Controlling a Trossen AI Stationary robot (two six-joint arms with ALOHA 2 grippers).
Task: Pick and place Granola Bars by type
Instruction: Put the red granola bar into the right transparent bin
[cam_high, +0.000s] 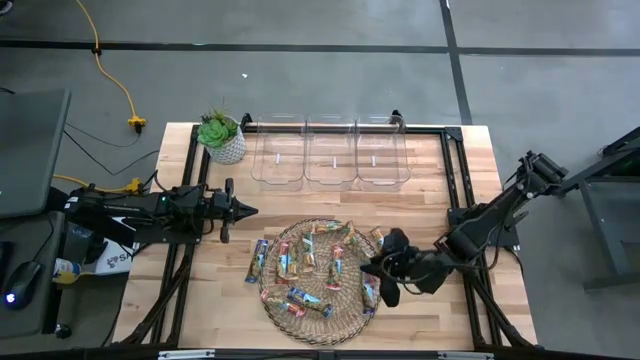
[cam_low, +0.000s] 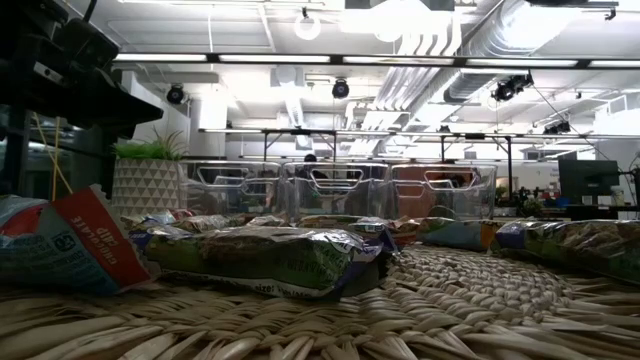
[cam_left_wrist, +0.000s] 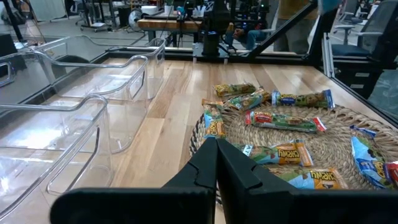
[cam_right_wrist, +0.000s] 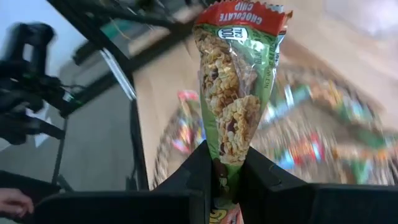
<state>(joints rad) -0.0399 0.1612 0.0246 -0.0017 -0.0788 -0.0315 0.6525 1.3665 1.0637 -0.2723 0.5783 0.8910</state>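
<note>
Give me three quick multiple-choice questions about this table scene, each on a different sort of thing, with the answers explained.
1. Where does the potted plant stand?
A. Beside the leftmost of the clear bins
B. On the wicker mat
C. Between the two arms' grippers

2. How many clear bins stand in the row?
A. Two
B. Three
C. Five

3. What is the right gripper doing?
A. Hanging open over a bin
B. Resting shut and empty on the table
C. Holding a green chocolate chip bar

Answers:
1. A: the high view shows the plant just left of the bin row at the far edge of the table.
2. B: three bins stand side by side, all empty.
3. C: the right wrist view shows the bar clamped between the fingers, at the wicker mat's right edge. The left gripper waits shut, left of the mat.
</note>
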